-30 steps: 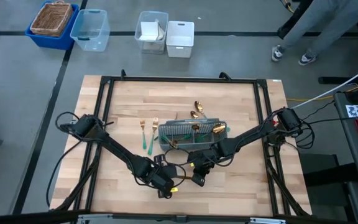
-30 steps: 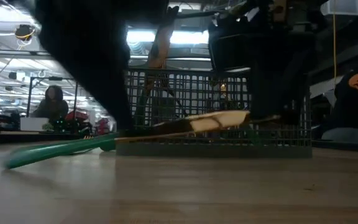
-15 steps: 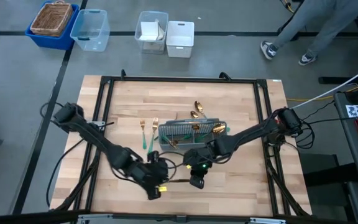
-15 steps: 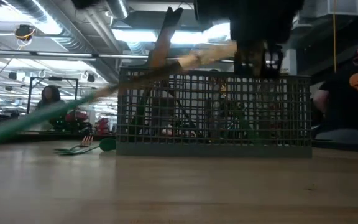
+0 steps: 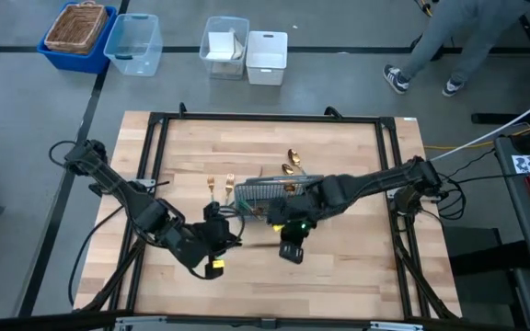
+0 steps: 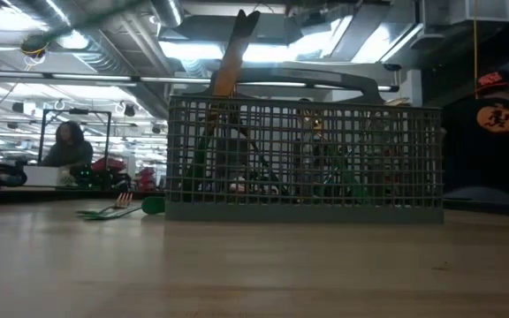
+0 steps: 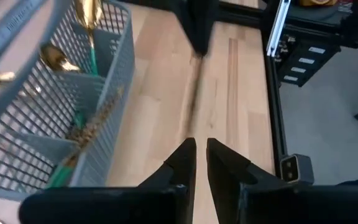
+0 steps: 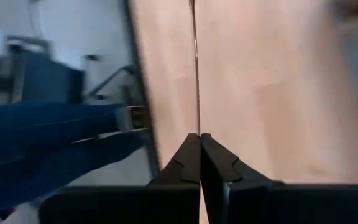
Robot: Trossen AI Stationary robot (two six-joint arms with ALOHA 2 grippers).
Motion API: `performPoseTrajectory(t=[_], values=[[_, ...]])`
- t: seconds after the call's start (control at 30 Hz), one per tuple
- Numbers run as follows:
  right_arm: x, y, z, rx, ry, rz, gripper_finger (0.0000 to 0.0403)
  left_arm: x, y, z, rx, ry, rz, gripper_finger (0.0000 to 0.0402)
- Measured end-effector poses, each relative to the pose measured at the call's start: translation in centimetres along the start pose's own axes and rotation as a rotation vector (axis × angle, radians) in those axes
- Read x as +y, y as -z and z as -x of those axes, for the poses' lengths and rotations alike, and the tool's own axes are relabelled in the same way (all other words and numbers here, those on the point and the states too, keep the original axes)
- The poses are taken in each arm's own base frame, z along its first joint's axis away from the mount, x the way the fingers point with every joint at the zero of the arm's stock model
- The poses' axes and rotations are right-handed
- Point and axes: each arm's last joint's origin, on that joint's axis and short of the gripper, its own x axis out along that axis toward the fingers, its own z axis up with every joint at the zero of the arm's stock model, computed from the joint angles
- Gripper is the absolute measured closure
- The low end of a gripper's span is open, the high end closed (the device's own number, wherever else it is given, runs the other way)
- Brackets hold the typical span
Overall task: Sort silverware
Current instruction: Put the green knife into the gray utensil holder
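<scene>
Right fingers (image 8: 188,155): clamped on thin utensil (image 8: 196,74) — lifted clear of table (image 5: 357,267) within the last second.
Left fingers (image 7: 182,160): barely apart, empty.
Implication: caddy (image 5: 279,193) drop likely next.

A grey floor (image 5: 26,138) surrounds the wooden table (image 5: 339,147), which sits inside a black metal frame (image 5: 265,118). Beyond its far edge stand a blue bin holding a wicker basket (image 5: 76,32), a clear plastic tub (image 5: 134,41) and two white containers (image 5: 247,51). A person in jeans (image 5: 458,37) stands past the far right corner. Ceiling strip lights (image 6: 263,53) glow over the room, where another person (image 6: 67,146) sits.
</scene>
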Motion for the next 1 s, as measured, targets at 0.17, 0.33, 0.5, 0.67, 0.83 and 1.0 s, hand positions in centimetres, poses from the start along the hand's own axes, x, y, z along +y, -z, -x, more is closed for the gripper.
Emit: performPoseTrajectory(t=[0.17, 0.33, 0.5, 0.67, 0.83, 1.0], values=[[-0.6, -0.4, 2.6, 0.022, 0.189, -0.059, 0.0403, 0.5, -0.4, 0.3, -0.015, -0.006, -0.062, 0.0373], [-1.4, -1.1, 4.2, 0.026, 0.198, -0.099, 0.0403, 1.3, -0.9, 0.1, -0.02, -0.041, -0.104, 0.0373], [-2.0, -1.5, 5.2, 0.048, 0.155, -0.133, 0.0403, 2.1, -1.2, -0.3, -0.017, -0.069, -0.132, 0.0373], [-2.5, -1.7, 5.8, 0.074, 0.123, -0.173, 0.0403, 2.6, -1.5, -0.5, -0.014, -0.085, -0.164, 0.0373], [-3.0, -1.9, 6.1, 0.109, 0.054, -0.221, 0.0403, 3.2, -1.7, -0.8, -0.004, -0.109, -0.178, 0.0373], [-3.2, -2.0, 6.3, 0.136, -0.001, -0.262, 0.0403, 3.7, -1.9, -1.1, 0.002, -0.124, -0.18, 0.0373]])
